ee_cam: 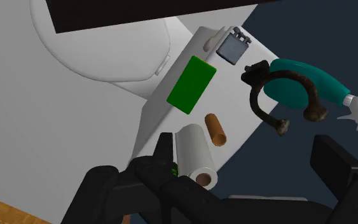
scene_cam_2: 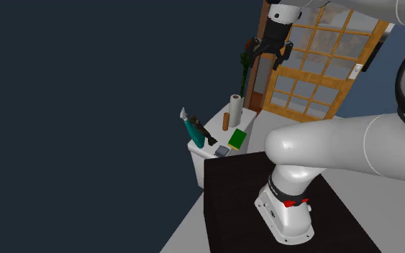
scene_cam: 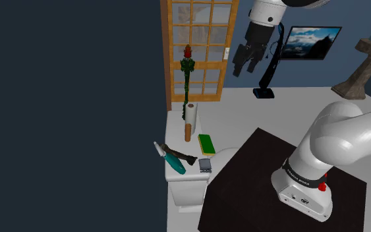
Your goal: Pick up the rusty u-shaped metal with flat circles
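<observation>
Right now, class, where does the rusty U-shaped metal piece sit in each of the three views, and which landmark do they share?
Shoulder view: the metal piece sits low, centre-left, against the teal bottle.
Second exterior view: centre-left, beside that bottle.
Wrist view: overlapping the bottle.
Shared landmark: the green block nearby.

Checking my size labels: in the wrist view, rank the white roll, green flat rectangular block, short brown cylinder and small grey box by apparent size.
1. white roll, though it stands nearer the camera
2. green flat rectangular block
3. small grey box and short brown cylinder look about alike, so I won't rank them
</observation>
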